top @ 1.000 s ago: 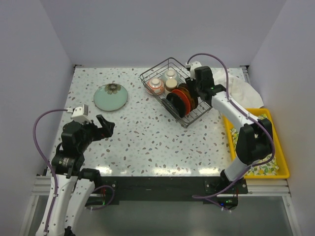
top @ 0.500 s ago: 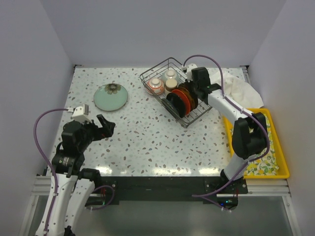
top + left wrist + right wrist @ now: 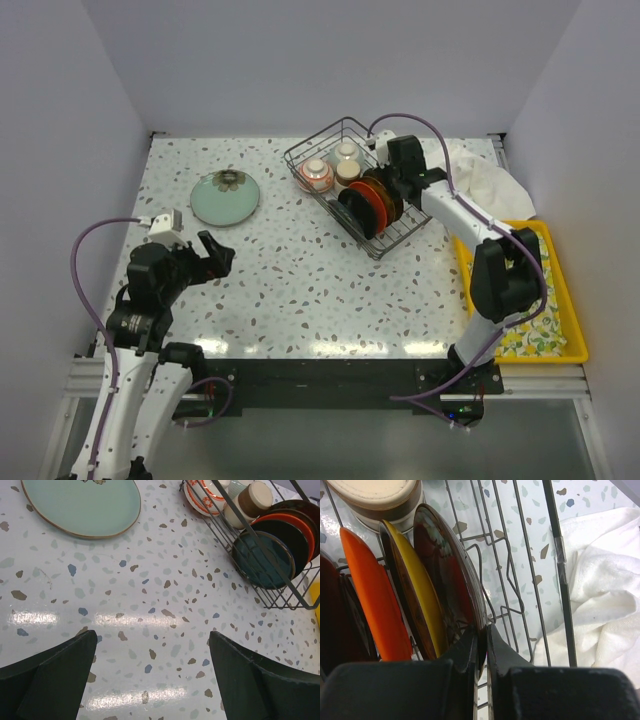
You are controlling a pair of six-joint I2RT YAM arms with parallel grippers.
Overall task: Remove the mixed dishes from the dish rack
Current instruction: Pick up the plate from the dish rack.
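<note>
Right gripper [image 3: 481, 636] is pinched shut on the top rim of the dark plate [image 3: 451, 565], the one at the 2 o'clock end of the row standing in the rack [image 3: 395, 232], at 1 o'clock on the worktop [image 3: 300, 290]. Left gripper [image 3: 152, 647] hangs wide open and empty at 8 o'clock. The grasp looks made. Next comes a straight lift clear of the wires and the yellow plate [image 3: 416, 590], then probably a carry toward the teal plate [image 3: 225, 198] at 11 o'clock.

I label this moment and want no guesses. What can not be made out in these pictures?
- Right wrist view: dark plate held by the right gripper, pattern lost in reflections, lower rim behind the gripper.
- Top view: plates in the dish rack, too small and overlapping to count.
- Left wrist view: pale green plate, cut off by the top edge.
</note>
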